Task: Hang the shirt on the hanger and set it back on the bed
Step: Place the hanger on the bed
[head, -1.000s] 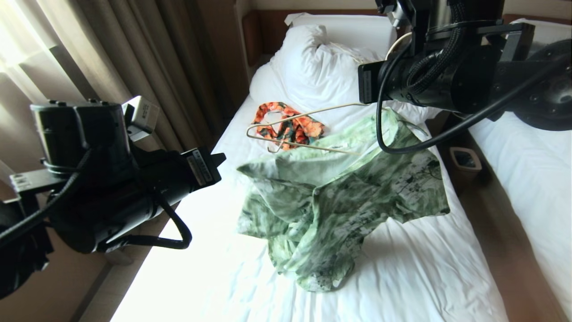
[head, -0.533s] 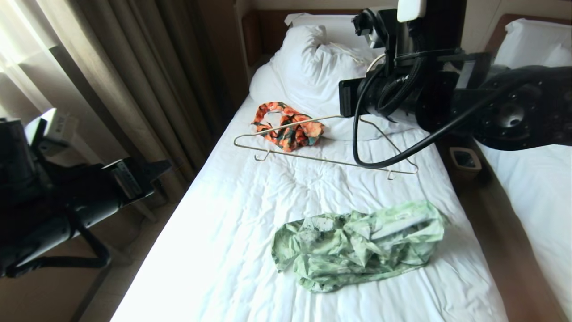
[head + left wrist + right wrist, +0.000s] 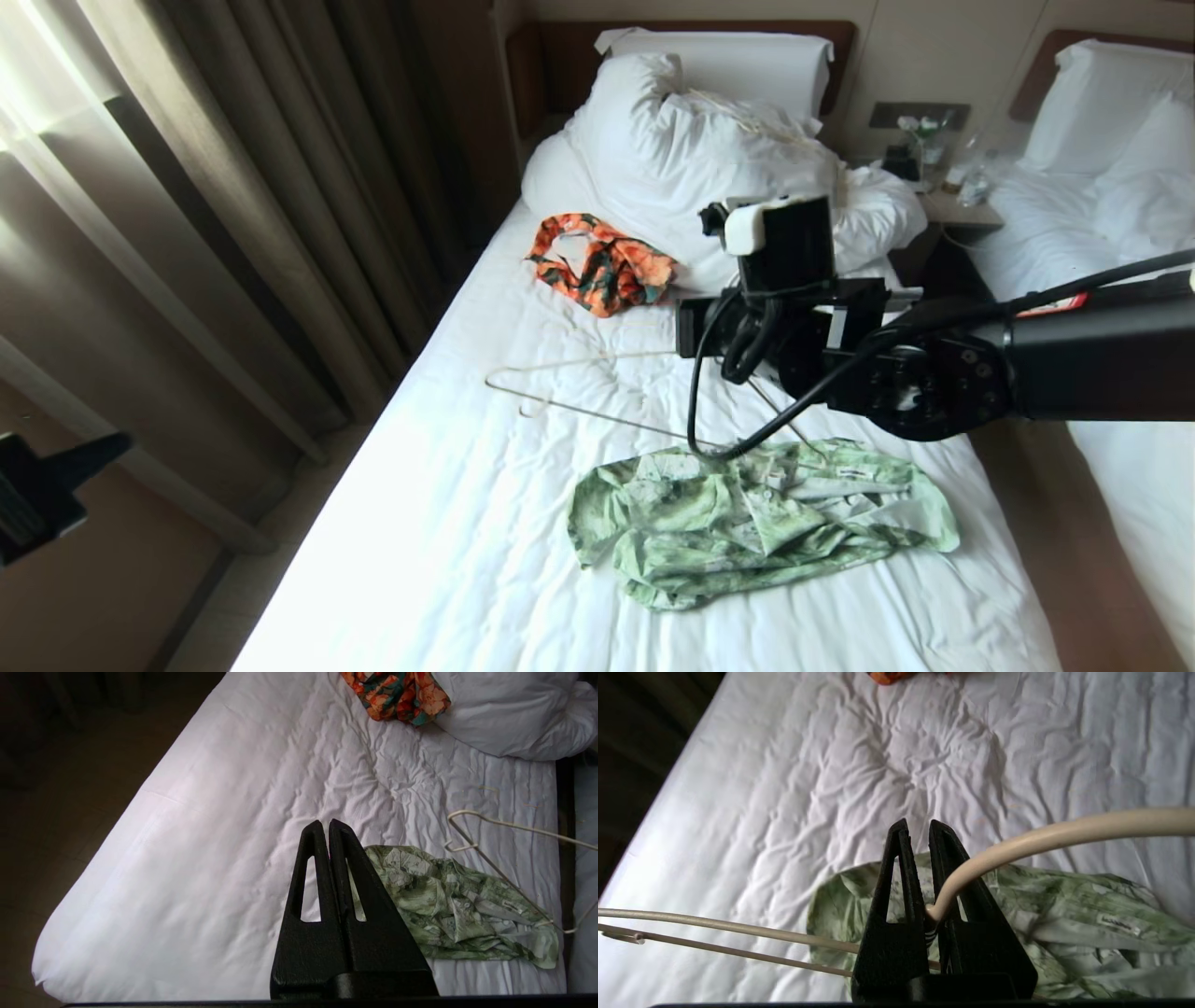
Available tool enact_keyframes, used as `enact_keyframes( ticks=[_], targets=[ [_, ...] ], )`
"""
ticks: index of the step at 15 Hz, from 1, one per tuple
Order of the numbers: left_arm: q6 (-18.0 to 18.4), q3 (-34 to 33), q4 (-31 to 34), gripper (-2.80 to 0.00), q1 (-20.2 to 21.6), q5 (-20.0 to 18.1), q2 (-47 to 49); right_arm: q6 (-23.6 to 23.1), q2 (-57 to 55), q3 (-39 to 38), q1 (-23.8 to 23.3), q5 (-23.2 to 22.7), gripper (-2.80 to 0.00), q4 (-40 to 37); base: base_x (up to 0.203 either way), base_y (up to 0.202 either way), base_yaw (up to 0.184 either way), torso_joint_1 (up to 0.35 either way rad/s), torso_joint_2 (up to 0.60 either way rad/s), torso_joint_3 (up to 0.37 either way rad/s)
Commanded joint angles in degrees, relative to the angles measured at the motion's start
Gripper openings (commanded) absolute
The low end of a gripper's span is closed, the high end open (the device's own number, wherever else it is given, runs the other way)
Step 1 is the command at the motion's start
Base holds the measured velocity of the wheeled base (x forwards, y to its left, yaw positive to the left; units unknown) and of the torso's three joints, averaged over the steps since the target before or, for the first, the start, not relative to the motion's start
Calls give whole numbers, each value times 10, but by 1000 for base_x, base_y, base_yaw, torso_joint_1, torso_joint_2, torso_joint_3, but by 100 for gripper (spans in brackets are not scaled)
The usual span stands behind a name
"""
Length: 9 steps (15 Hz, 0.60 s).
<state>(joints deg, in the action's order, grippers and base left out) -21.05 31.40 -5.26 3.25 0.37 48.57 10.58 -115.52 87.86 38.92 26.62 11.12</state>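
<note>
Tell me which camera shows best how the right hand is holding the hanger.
The right wrist view: the right hand is shut on the hanger near its hook's base. The head view shows the frame low over the bed, with the arm hiding the grip. The left wrist view shows both ends, but not the grip.

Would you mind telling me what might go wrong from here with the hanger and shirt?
1. The right gripper pinches only the thin hanger at its neck, so the frame could twist or slip.
2. The shirt lies crumpled on the bed, collar hard to find.
3. The left gripper is shut and empty, away from the shirt.
</note>
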Motion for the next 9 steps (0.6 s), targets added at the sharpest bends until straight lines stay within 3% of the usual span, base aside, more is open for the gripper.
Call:
enact_keyframes(
  ticks=[1,5,7,8,9],
  targets=[
    [-1,-22,1,-280,6,-1,-56,-17,27,-83,-26,3,-280,-25,0,0,0,0,0,0],
    [-2,-50,-1,-280,7,-1,-87,-69,16,-200,-101,4,-280,-13,0,0,0,0,0,0],
    [-2,-50,1,-280,7,2,-113,-83,-11,-214,-125,4,-280,-1,0,0,0,0,0,0],
    [-2,-47,1,-280,9,8,-128,-87,-24,-213,-132,4,0,25,0,0,0,0,0,0],
    [-2,-36,1,-280,13,26,-138,-99,-31,-208,-137,4,0,57,0,0,0,0,0,0]
  ],
)
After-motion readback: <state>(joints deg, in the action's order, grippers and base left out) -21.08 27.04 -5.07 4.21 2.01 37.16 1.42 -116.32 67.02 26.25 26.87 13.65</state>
